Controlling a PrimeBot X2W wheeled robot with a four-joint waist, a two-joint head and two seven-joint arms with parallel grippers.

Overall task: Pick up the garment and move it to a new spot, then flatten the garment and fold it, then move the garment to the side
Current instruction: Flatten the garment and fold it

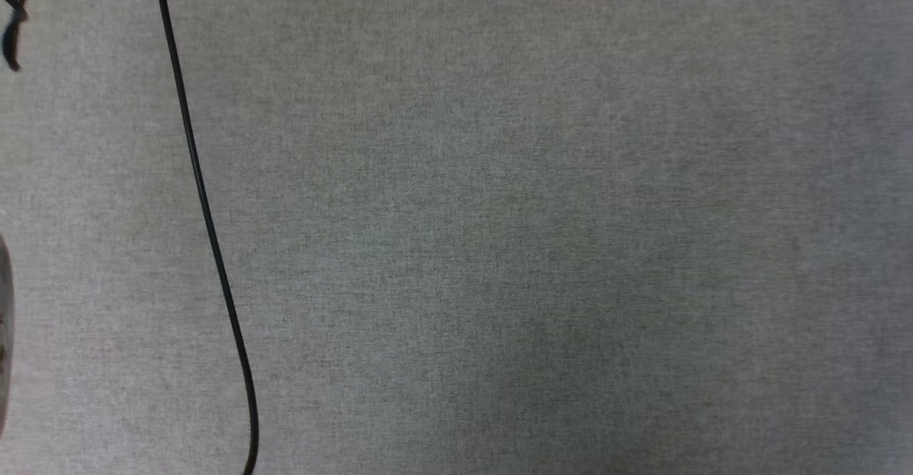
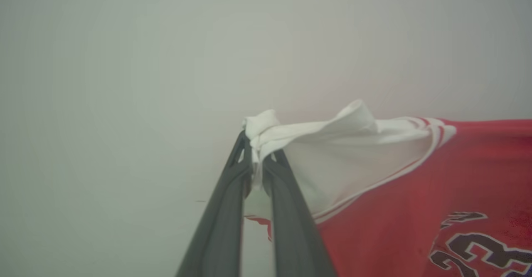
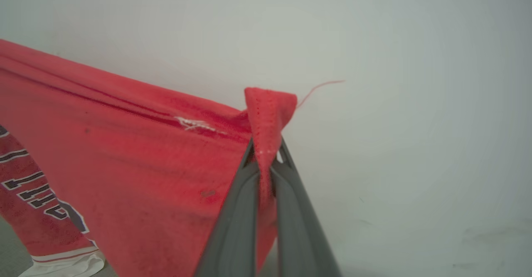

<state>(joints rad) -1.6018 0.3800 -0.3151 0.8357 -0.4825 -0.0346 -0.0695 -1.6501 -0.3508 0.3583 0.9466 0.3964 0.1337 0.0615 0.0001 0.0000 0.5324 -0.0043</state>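
While the left gripper (image 2: 258,158) is pinching a white sleeve (image 2: 341,156) of the thin red jersey (image 2: 395,210), the right gripper (image 3: 266,160) is clamping its corner (image 3: 270,106).

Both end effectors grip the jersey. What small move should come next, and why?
Probably lower both arms together, keeping the cloth taut, to lay it on the carpet. The left end effector pinches a white sleeve of the garment, the right end effector a red corner, so it hangs spread between them; steer right of the black cable.

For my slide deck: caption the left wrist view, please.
Left gripper pinches the garment by its bunched white sleeve.
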